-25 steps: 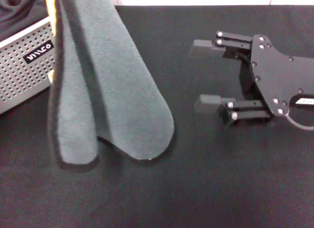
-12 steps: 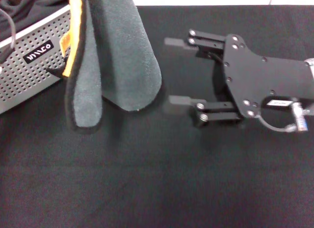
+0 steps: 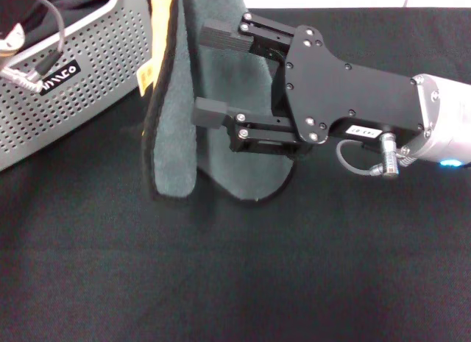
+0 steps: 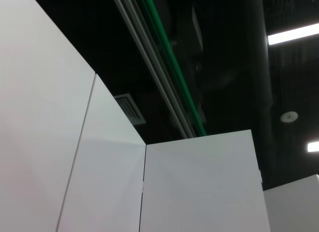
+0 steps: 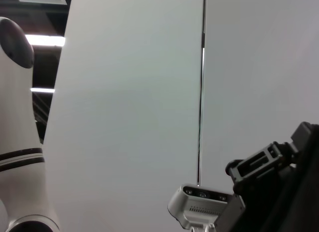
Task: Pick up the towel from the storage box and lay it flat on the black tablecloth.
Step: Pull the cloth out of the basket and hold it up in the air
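The towel (image 3: 173,147) hangs folded from above the top edge of the head view, dark grey face out, with a yellow-orange strip (image 3: 157,33) along its left side. Its lower edge hangs just over the black tablecloth (image 3: 294,276). The light grey storage box (image 3: 96,99) with its black label (image 3: 59,76) stands at the far left. My right gripper (image 3: 213,73) is open, its two fingers spread in front of the towel's grey face; I cannot tell whether they touch it. What holds the towel's top is out of view. My left gripper is only partly in view, at the top left corner.
My left gripper's grey cable (image 3: 29,73) passes above the box's near rim, and dark cloth (image 3: 29,4) shows inside the box. Both wrist views show white panels and a dark ceiling; the right one also shows part of a white robot body, a camera and gripper parts.
My right gripper has moved left, from open tablecloth to in front of the hanging towel. The towel has shifted right, uncovering more of the box wall.
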Controlling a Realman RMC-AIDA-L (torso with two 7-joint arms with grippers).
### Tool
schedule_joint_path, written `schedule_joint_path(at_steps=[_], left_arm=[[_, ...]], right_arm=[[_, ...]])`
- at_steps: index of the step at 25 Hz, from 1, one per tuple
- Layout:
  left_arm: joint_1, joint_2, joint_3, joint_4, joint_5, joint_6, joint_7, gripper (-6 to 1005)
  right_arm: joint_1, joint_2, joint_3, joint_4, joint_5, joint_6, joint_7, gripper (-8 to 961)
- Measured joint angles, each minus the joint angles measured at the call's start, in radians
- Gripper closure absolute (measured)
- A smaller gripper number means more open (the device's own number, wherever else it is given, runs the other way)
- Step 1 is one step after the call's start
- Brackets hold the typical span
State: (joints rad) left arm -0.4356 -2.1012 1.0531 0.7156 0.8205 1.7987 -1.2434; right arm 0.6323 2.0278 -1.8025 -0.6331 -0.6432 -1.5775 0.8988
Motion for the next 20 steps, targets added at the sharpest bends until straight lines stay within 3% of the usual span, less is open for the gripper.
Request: schedule_joint_path(at_steps=[8, 20], left_arm=[[-0.019, -0.001, 0.016, -0.011, 0.000, -0.031, 0.050, 985], [-0.026, -0.002, 0.084, -0.011, -0.044, -0.054, 0.098, 985]], right_arm=[[0.005, 0.000, -0.061, -0.001, 0.120, 0.053, -0.001, 308], [0.008, 0.000, -0.067, 0.008, 0.211, 0.126, 0.007, 313]])
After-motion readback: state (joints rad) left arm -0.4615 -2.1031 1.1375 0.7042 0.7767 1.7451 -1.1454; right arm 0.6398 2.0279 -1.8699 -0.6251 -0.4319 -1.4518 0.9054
